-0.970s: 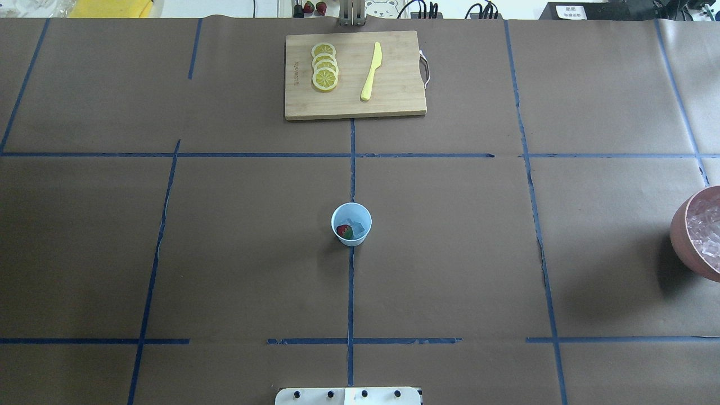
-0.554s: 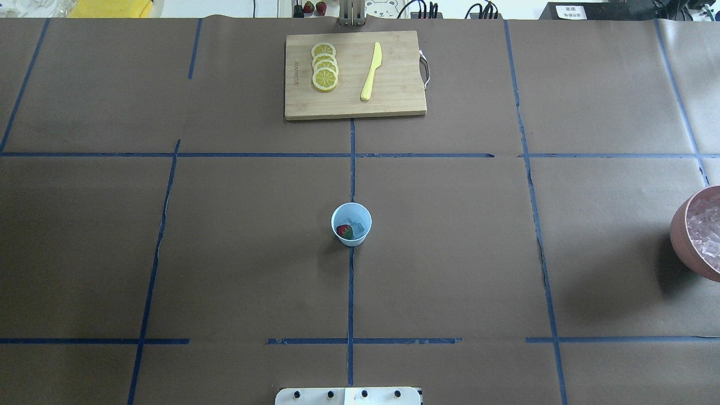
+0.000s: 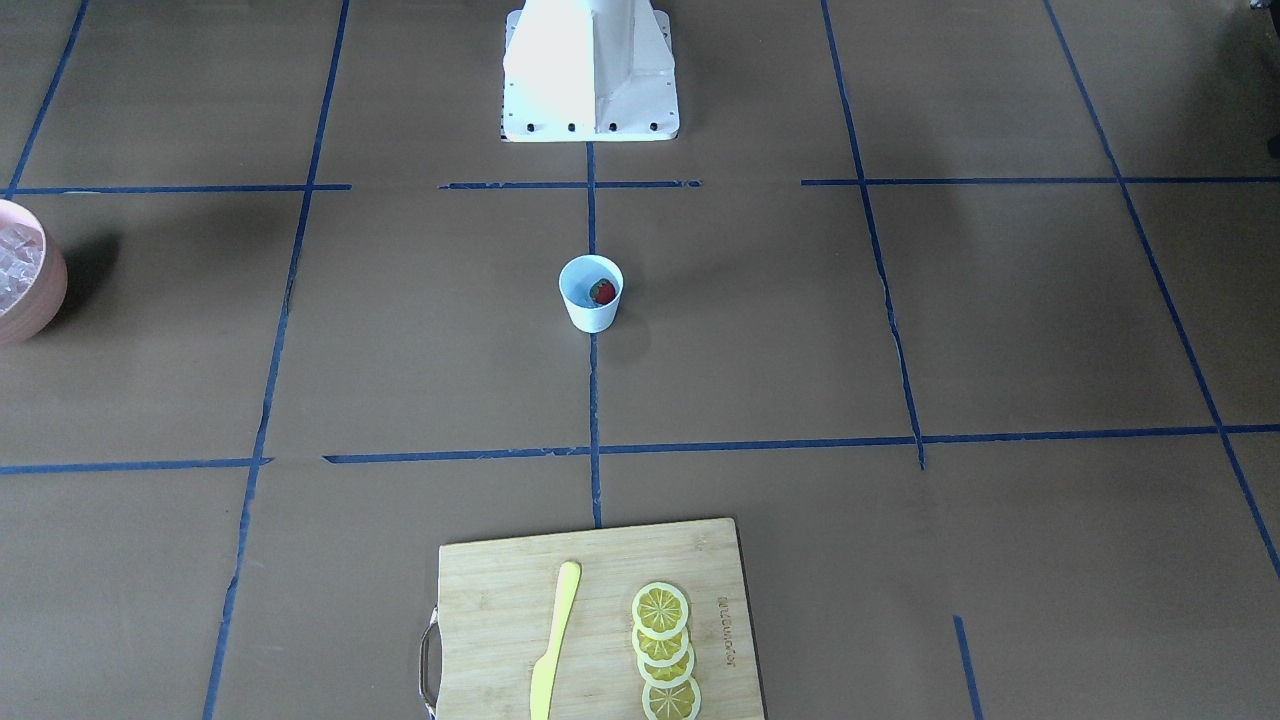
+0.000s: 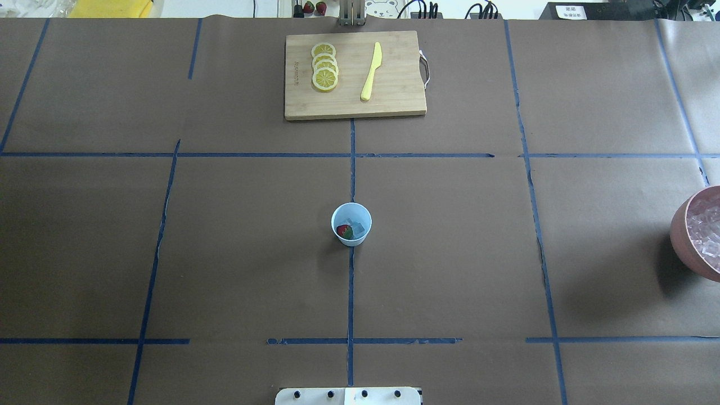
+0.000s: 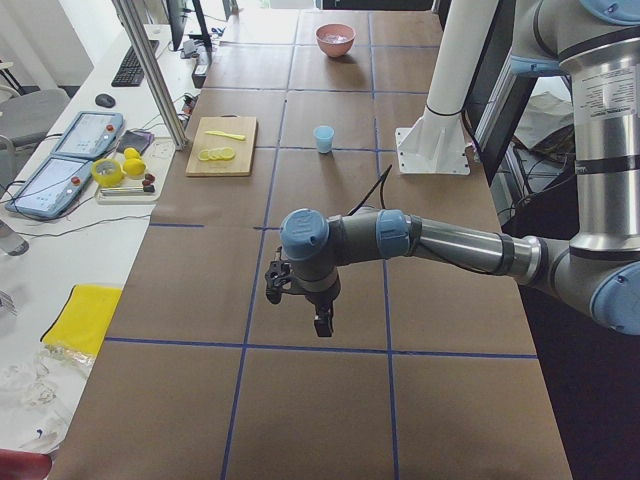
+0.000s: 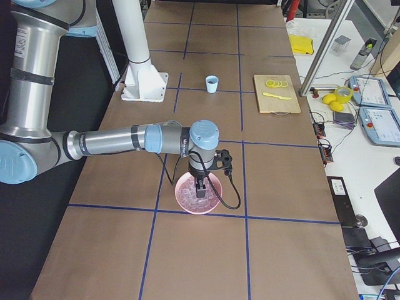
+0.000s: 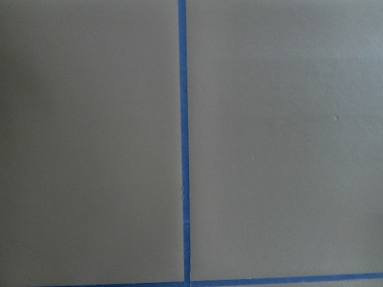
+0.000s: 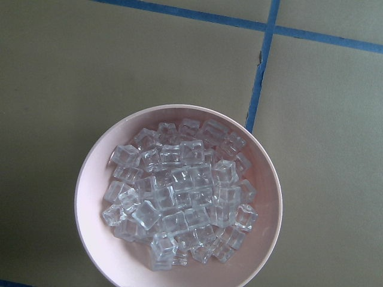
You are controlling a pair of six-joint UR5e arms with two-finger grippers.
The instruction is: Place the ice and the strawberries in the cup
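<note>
Overhead exterior, cup [image 4: 351, 224] mid-table w/ 1 strawberry [image 4: 343, 230] + ice [image 4: 358, 226] inside, my right gripper [image 6: 200, 189] above pink bowl [image 8: 90, 179], my left gripper [image 5: 322, 327] above brown table paper [image 7: 269, 149], can't tell either's jaw state.

Cup [image 4: 351, 224] stands mid-counter [image 4: 242, 247] with open surface all round and its mouth unobstructed from above. Cutting board [image 4: 399, 84] lies well apart at the far edge. Pink bowl [image 4: 680, 242] sits well apart at the right edge.

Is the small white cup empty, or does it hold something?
Not empty. In the overhead view the small white cup stands upright with a red strawberry and clear ice cubes inside it.
</note>
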